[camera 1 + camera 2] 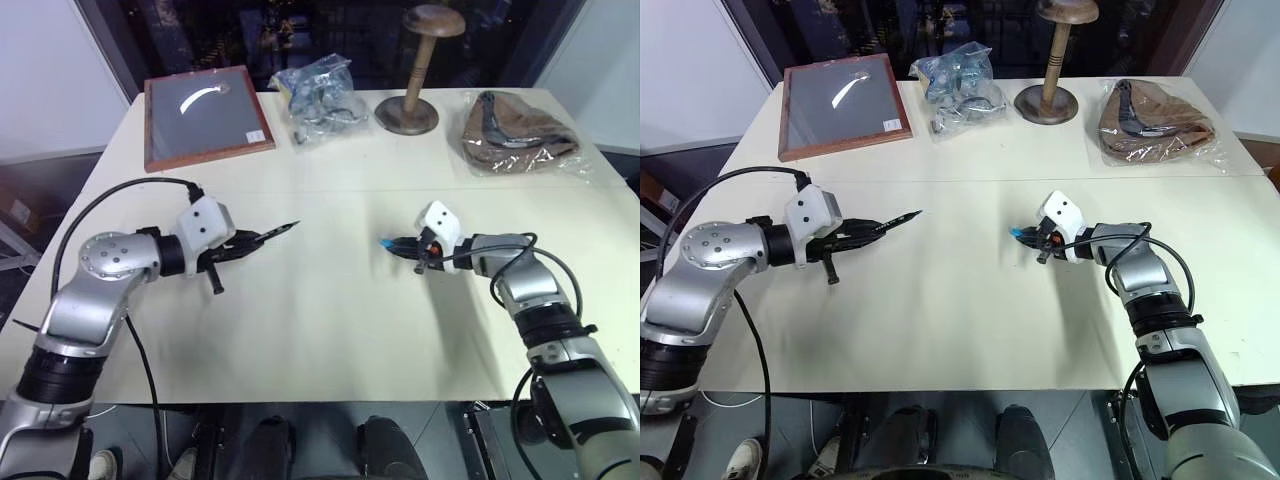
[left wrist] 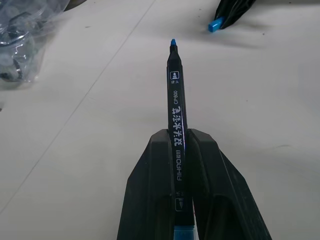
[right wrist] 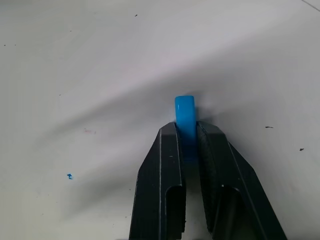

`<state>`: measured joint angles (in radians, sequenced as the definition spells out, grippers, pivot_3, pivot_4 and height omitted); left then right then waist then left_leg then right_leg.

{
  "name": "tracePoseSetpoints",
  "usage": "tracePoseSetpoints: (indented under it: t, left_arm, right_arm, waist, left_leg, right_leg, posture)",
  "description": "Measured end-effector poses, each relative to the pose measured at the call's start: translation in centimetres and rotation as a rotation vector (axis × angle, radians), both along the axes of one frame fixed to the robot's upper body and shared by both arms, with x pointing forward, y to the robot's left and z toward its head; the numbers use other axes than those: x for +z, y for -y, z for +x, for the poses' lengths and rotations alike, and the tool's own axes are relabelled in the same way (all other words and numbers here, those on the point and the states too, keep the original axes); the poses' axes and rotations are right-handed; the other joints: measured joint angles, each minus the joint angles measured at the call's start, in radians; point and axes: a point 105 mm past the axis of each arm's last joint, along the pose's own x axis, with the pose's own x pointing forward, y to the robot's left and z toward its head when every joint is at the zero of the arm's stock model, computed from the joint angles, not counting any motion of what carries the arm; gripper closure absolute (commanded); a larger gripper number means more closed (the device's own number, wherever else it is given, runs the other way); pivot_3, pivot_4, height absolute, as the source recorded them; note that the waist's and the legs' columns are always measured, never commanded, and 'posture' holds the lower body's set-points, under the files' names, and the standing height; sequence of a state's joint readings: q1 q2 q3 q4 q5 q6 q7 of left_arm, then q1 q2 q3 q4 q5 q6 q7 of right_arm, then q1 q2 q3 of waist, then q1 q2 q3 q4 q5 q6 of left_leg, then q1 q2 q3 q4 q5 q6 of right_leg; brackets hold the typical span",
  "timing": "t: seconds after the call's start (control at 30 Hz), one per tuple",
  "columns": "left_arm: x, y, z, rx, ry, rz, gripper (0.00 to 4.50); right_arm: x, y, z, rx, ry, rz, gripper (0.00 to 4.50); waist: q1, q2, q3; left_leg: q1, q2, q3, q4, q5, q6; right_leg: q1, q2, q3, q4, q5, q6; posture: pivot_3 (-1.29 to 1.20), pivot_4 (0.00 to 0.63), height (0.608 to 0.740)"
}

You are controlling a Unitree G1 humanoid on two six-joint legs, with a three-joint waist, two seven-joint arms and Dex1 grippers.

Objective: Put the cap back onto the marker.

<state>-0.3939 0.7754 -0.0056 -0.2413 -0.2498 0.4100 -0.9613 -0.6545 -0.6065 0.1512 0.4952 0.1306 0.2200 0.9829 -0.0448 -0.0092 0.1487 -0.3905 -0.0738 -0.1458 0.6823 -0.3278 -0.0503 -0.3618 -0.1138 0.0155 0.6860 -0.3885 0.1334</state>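
Black thin marker [image 2: 175, 100] sits pinched in the left gripper [image 1: 243, 244] above the cream table [image 1: 320, 330]; the right gripper [image 3: 188, 142] pinches the small light blue plastic cap [image 3: 184, 114] well apart. Clear plastic bags [image 1: 318, 88] at the far edge hold jumbled items.

Head stereo pair looks forward and down over the counter [image 1: 330, 330], both sharing it; each wrist camera sights closely along its own end effector.

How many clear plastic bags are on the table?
2. One plastic bag with small metal-looking parts lies at the far edge, between the framed board and the wooden stand; the other bag, holding something brown, lies at the far right.
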Motion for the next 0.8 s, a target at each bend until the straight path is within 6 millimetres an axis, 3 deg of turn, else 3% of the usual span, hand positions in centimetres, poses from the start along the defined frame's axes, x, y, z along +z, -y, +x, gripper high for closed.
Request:
tracePoseSetpoints:
  t: [0.1, 0.23, 0.47, 0.8]
  left_arm:
    - [0.1, 0.1, 0.0, -0.020, 0.013, 0.005, 4.50]
    - [-0.4, 0.6, 0.1, -0.069, 0.012, -0.004, 4.50]
    - [-0.5, 2.0, 1.0, -0.197, 0.064, -0.049, 4.50]
    - [-2.5, 3.3, 1.8, -0.327, 0.080, 0.022, 4.50]
  right_arm:
    - [0.1, -0.2, -0.3, 0.004, 0.003, -0.012, 4.47]
    - [0.8, -0.2, -1.1, 0.053, 0.087, -0.164, 4.47]
    - [5.3, -1.9, -2.6, 0.173, 0.352, -0.420, 4.47]
    - [4.3, -4.3, -4.3, 0.271, 0.336, -0.470, 4.47]
  waist:
    - [0.001, 0.000, 0.000]
    - [0.001, 0.001, 0.000]
    - [0.000, 0.000, 0.000]
    - [0.001, 0.000, 0.000]
  left_leg:
    - [0.000, 0.000, 0.000, 0.000, 0.000, 0.000]
    - [0.000, 0.000, 0.000, 0.000, 0.000, 0.000]
    - [-0.001, 0.000, 0.001, 0.000, 0.000, 0.000]
    - [-0.001, 0.000, 0.002, 0.000, 0.000, 0.000]
  right_leg:
    - [0.000, 0.000, 0.000, 0.000, 0.000, 0.000]
    - [-0.001, 0.000, 0.000, 0.000, 0.000, 0.000]
    - [-0.002, 0.000, 0.000, 0.000, 0.000, 0.000]
    - [-0.001, 0.000, 0.000, 0.001, 0.000, 0.000]
  posture:
    - [0.00, 0.150, 0.740]
    - [0.00, 0.150, 0.740]
    - [0.00, 0.150, 0.740]
    - [0.00, 0.150, 0.740]
